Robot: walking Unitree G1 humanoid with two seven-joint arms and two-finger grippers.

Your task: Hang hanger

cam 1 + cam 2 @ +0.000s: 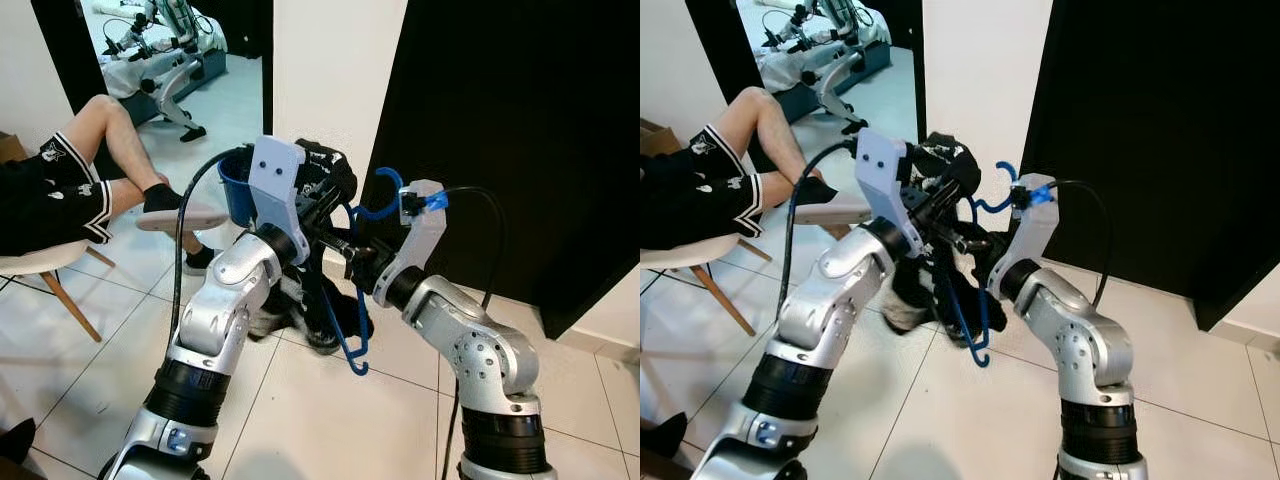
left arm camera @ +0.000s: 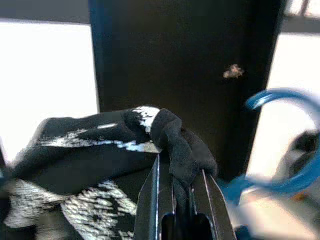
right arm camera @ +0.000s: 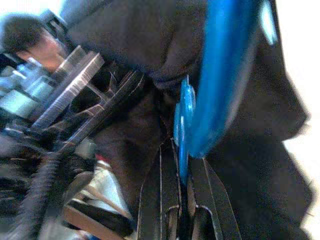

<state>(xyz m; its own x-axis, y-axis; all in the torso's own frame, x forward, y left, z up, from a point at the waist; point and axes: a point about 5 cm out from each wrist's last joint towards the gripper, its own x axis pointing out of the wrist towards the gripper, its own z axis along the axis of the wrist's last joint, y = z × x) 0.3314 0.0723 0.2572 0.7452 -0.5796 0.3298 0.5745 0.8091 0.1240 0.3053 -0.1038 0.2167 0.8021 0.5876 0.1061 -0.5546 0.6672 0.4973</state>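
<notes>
Both arms are raised and meet in front of me. My right gripper (image 3: 185, 185) is shut on a thin edge of the blue plastic hanger (image 1: 357, 345), which hangs tilted with its hook (image 1: 386, 190) near the right wrist. My left gripper (image 2: 182, 192) is shut on a bunched fold of a black garment with white print (image 2: 100, 160). The garment (image 1: 322, 172) drapes over and around the hanger (image 1: 975, 335) and hangs down between the two arms. In the right wrist view the hanger (image 3: 225, 75) runs close against the dark cloth (image 3: 145, 45).
A tall black panel (image 1: 520, 130) stands ahead on the right, a white wall strip (image 1: 335, 70) beside it. A person (image 1: 60, 190) sits on a white chair (image 1: 40, 265) at the left, a foot on a grey stool (image 1: 190, 217). A blue bucket (image 1: 235, 192) sits behind my left wrist. White tiled floor (image 1: 330, 420) lies below.
</notes>
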